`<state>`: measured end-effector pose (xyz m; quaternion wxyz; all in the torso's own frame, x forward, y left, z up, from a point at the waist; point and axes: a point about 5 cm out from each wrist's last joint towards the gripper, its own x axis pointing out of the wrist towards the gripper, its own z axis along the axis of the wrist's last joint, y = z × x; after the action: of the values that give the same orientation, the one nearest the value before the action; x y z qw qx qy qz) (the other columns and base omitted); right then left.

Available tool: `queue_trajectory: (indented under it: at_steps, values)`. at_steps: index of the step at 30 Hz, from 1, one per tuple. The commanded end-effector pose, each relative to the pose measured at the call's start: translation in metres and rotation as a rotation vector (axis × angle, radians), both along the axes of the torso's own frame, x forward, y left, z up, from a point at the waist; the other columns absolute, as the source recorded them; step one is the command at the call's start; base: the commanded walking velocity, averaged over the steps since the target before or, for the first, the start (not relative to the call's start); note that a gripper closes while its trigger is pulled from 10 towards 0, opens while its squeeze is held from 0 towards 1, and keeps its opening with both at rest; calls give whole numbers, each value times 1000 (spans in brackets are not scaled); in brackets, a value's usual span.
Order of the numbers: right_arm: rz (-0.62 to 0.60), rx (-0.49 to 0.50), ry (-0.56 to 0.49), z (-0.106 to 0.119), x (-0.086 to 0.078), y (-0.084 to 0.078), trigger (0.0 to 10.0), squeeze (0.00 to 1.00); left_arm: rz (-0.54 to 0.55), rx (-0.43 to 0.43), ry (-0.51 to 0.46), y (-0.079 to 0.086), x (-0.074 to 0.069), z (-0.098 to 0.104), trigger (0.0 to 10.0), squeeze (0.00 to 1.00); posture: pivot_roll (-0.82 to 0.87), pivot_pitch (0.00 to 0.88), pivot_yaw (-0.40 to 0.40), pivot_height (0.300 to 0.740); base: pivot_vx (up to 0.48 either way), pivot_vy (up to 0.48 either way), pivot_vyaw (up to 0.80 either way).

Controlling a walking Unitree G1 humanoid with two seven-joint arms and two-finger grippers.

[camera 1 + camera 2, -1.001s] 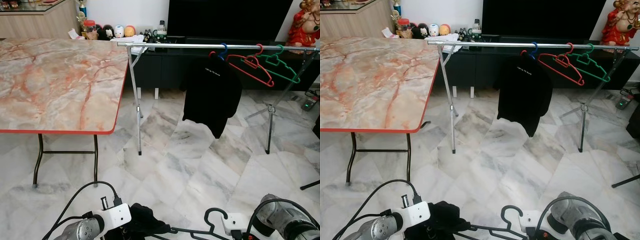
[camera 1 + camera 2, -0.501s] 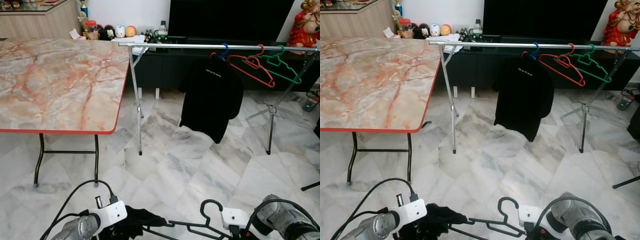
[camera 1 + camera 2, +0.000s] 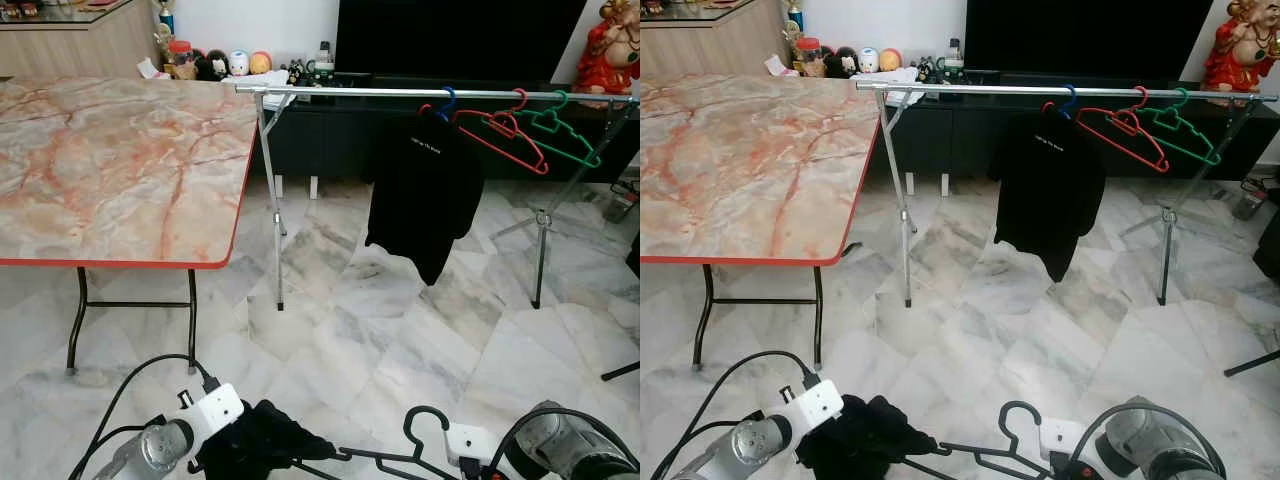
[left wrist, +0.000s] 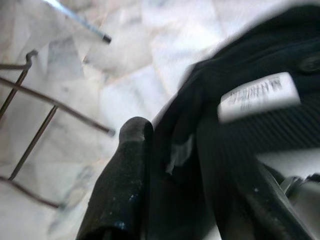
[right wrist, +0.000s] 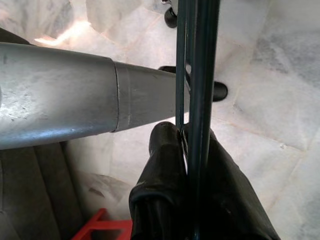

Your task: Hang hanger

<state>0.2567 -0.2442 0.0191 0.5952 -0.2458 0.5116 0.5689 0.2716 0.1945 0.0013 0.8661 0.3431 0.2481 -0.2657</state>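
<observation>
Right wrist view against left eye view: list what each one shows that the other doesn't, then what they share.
The right wrist view alone shows the right gripper shut on the black hanger's thin bars, pinched between its black fingers.

The left eye view alone shows the marble-top table, the clothes rack with a hung black shirt, a red hanger and a green hanger, and the black garment at the left gripper.

Both show the black hanger and the marble floor.

Near the robot, the black garment (image 3: pixel 262 445) now bunches higher beside the left gripper (image 4: pixel 172 165); the black hanger (image 3: pixel 408 455) has sunk lower since half a second ago
</observation>
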Motion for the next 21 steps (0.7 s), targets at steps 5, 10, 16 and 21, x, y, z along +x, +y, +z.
queue_trajectory:
  at_steps: [5,10,16,21]
  values:
    - [-50,55,-85,0,7,10,0,0,-76,-54,7,-4,1,8,10000,1000,74,81,-49,740,0,0,0]
    - [-81,172,-137,5,16,26,0,0,-160,-32,72,-5,-5,8,10000,1000,69,82,-47,740,0,0,0]
    - [-54,178,-160,4,18,33,0,0,-160,-246,144,-15,-7,23,10000,0,73,83,-48,740,0,0,0]
    - [-57,183,-197,5,22,38,0,0,-180,-323,218,-20,-9,30,10000,0,78,82,-47,740,0,0,0]
